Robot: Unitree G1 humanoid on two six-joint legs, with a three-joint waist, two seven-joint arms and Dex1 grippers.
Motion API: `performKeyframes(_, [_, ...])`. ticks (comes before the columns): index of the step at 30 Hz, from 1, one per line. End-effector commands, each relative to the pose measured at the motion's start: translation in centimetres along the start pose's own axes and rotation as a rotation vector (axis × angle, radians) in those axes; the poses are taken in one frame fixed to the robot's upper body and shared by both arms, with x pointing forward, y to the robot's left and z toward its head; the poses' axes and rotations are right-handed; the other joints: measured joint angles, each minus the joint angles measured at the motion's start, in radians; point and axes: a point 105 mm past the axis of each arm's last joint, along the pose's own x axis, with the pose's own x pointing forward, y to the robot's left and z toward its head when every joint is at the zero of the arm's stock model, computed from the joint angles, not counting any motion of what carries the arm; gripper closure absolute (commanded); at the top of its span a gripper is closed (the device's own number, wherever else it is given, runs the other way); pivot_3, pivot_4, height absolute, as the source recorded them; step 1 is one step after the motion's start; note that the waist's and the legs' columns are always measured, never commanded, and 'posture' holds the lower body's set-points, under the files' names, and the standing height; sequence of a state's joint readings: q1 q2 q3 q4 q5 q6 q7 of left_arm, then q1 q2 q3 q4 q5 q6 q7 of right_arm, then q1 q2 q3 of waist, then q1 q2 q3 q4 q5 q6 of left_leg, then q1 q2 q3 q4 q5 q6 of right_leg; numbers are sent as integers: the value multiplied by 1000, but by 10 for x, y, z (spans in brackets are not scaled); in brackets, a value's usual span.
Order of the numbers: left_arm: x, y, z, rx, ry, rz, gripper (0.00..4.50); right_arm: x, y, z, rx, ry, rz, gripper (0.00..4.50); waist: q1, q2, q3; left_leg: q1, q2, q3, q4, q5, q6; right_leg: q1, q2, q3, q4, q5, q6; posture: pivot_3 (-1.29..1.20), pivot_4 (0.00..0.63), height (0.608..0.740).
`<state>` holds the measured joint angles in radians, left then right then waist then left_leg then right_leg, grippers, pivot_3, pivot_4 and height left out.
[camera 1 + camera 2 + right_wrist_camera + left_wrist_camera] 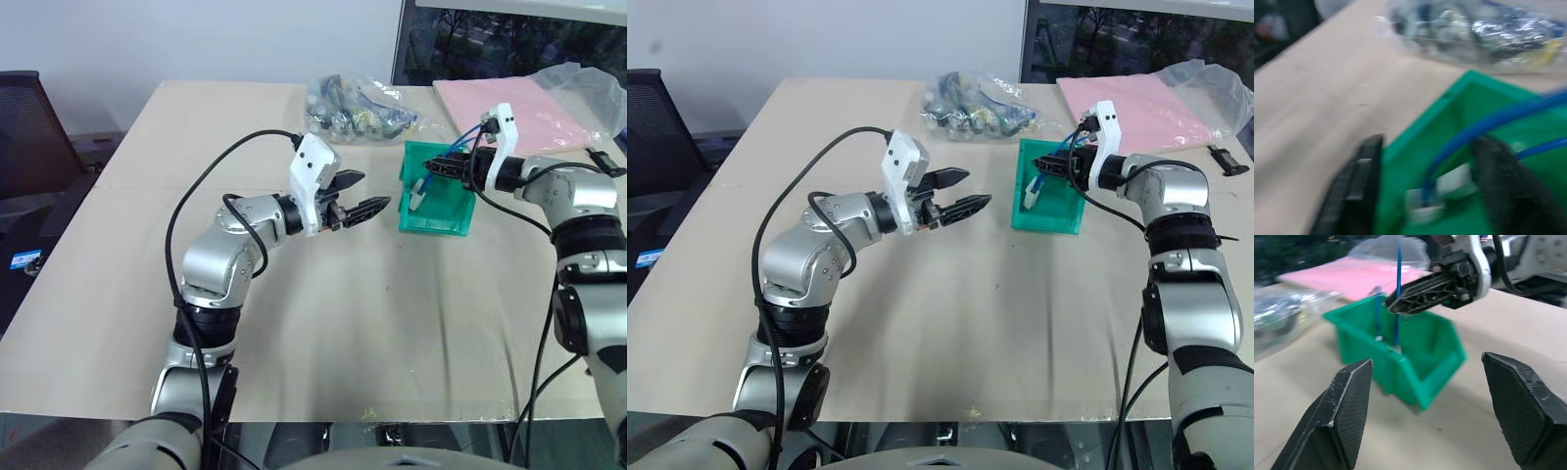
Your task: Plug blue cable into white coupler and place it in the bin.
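A: How many of each on the table?

B: One bin [438, 217], one blue cable [1484, 125], one white coupler [1453, 180], one clear bag of parts [358, 106], one pink sheet [519, 113].

A: Any room to move?

B: Plenty. Bare tabletop [323, 323] lies beneath and all around the left gripper [359, 196]; the bin sits just ahead of its tips, apart from them.

A: And the pincers?

B: The left is spread wide and empty. The right gripper [1425, 186] has its fingers parted over the bin's rim, the cable running between them.

A: The cable itself?

B: Thin, bright blue, looping down into the bin, the white coupler at its lower end inside.
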<state>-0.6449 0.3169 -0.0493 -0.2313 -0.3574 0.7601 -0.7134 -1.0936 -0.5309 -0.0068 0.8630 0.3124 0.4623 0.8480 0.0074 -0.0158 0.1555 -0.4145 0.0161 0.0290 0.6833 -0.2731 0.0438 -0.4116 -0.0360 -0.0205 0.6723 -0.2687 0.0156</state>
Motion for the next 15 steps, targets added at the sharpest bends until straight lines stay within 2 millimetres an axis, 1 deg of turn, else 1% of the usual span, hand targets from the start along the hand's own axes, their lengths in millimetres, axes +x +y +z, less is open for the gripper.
performKeyframes(1, [-4,-3,10,47,-31,8,821,-17,-35,14,-213,-48,-220,234,5,0,0,0,0,0,0,0,0,0,0,0,-1,0,0,0,150,740])
performKeyframes(2, [-6,-3,8,52,-26,9,821,-24,-45,11,-263,-43,-275,106,6,0,0,0,0,0,-1,0,0,0,0,0,-1,0,0,0,150,740])
performKeyframes(4, [-11,-5,5,54,-27,9,821,-36,-54,1,-314,-31,-301,106,7,0,0,-2,0,0,-1,0,0,0,0,0,-4,0,0,0,150,740])
performKeyframes(6, [-17,-6,2,50,-24,19,821,-46,-56,-8,-303,-27,-284,106,5,0,0,-2,0,0,-2,0,0,0,0,0,-7,0,0,0,150,740])
performKeyframes(8, [-28,-2,-6,73,-10,59,821,-63,-52,-15,-355,-54,-242,106,5,0,0,-2,0,1,-3,0,0,1,0,1,-7,0,1,0,150,740])
performKeyframes(10, [-41,3,-10,87,-27,112,821,-74,-38,-14,-422,-128,-188,106,5,1,0,-1,1,1,-4,0,0,1,0,1,-8,0,1,0,150,740])
performKeyframes(12, [-55,7,-19,88,-30,160,821,-83,-16,-17,-446,-215,-110,106,4,1,0,0,1,0,-6,0,-1,1,1,1,-8,0,1,0,150,740])
performKeyframes(14, [-70,8,-34,76,3,211,821,-96,10,-22,-431,-318,-18,106,0,2,1,0,2,1,-5,1,-1,1,1,1,-6,0,1,0,150,740])
performKeyframes(15, [-77,6,-42,74,20,225,821,-103,20,-26,-394,-349,20,106,0,2,1,1,2,1,-5,1,-2,1,1,2,-5,0,1,0,150,740])
